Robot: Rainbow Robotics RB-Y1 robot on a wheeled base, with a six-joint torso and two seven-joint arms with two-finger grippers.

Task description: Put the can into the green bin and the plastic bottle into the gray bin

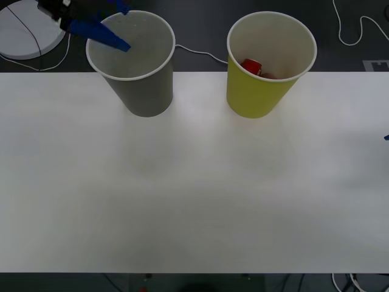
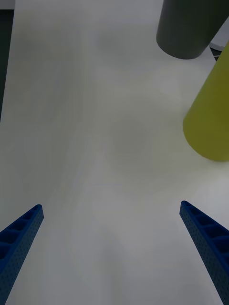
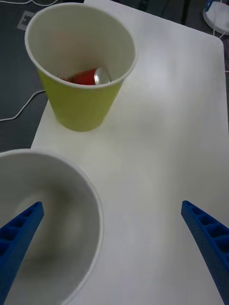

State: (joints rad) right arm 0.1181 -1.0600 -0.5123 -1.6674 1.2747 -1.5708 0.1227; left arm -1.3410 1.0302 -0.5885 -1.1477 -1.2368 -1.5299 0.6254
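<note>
A white surface [image 1: 194, 182] spans the front view, with dark floor, loose white cables and a round white base behind its far edge. Two large paper-cup bins stand near that far edge, well apart. The green bin [image 1: 267, 61] holds the can [image 1: 251, 66], which lies on its side at the bottom, its silver top toward the left wrist camera; that half of the task looks done.

The gray bin [image 1: 137, 61] stands toward the robot's left. In the left wrist view there is a pale, blurred shape low inside it, possibly the plastic bottle, but I cannot tell for sure. No bottle lies on the surface.

The left tool [image 1: 100, 27] hangs over the far left rim of the gray bin, its blue ribbed fingers spread wide and holding nothing, one fingertip reaching in over the opening. The right tool [image 2: 112, 224] is also spread wide and empty, off at the right side above bare surface, with both bins ahead of it.

My judgement: the step in hand is the release over the gray bin, at or near its finish. The next move would call for lifting the left arm straight up, clear of the rim so the light bin is not tipped, then drawing back.
</note>
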